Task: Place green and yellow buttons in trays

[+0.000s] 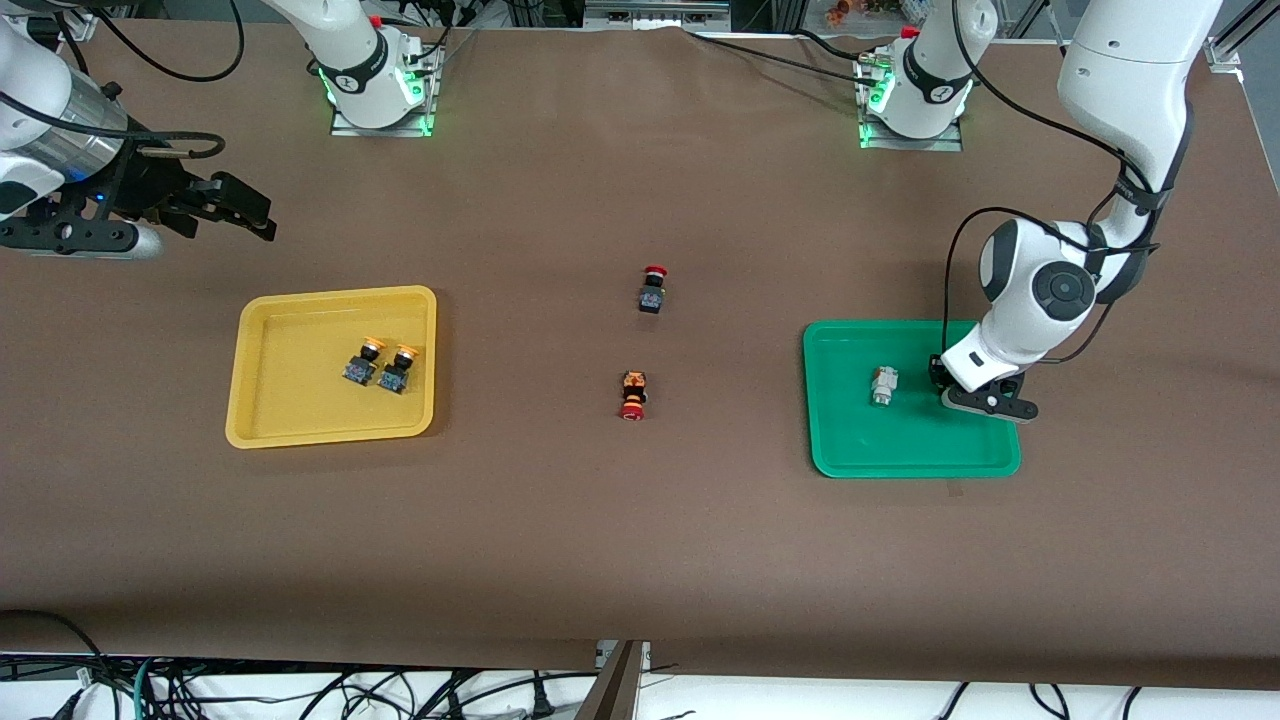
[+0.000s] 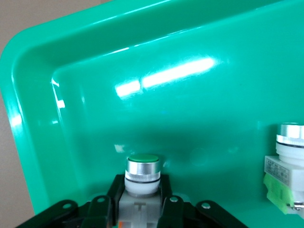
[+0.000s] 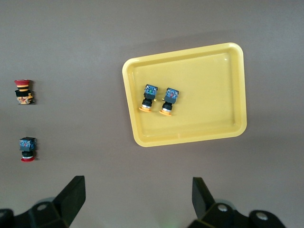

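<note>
A white-bodied green button [image 2: 142,175] sits between the left gripper's [image 2: 141,202] opening fingers low inside the green tray [image 1: 905,450], a second green button [image 1: 882,384] lying beside it, while 2 yellow-capped buttons [image 1: 383,367] rest in the yellow tray [image 1: 290,425] and the right gripper [image 3: 137,199] waits wide open.

The tabletop [image 1: 640,520] is showing a plain matte brown. One tray [image 1: 262,400] is glowing bright yellow, holding two dark blue-black buttons [image 1: 381,367] with yellow-orange caps. The other tray [image 1: 900,450] is shining glossy green, holding white-bodied buttons [image 2: 141,176] with green tips and silver collars. Two loose buttons are wearing red caps: one black [image 1: 652,290], one orange-and-black [image 1: 633,394]. Both claws [image 3: 137,197] are looking black.
</note>
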Motion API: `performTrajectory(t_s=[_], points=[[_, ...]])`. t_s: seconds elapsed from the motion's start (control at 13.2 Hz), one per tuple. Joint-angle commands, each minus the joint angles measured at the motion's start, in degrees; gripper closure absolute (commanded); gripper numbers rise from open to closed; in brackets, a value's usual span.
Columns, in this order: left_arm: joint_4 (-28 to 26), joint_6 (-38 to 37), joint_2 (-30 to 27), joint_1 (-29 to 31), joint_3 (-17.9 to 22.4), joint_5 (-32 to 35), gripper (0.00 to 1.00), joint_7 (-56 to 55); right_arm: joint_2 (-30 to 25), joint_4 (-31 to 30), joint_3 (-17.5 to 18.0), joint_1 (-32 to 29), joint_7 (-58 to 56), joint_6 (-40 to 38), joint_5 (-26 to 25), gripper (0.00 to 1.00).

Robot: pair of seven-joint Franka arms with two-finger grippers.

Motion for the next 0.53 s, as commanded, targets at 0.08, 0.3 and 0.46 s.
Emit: performTrajectory(t_s=[0.08,0.3,0.46], points=[[5.43,-10.43,-3.45,-0.39,-0.17,-4.99,0.00,1.26,1.32,3.09,0.85,-0.85,-0.61,-2.00,-0.92,0.01],[20.79,-32.30,-4.68,-1.10,-0.26,-12.55,0.00,-0.41,1.32,3.09,0.85,-0.76,-0.70,-2.00,-0.92,0.01],[29.95,-42.44,-4.77,-1.36,-0.09,-12.12,0.00,-3.48,1.32,3.09,0.85,-0.76,-0.70,-2.00,-1.09,0.01]])
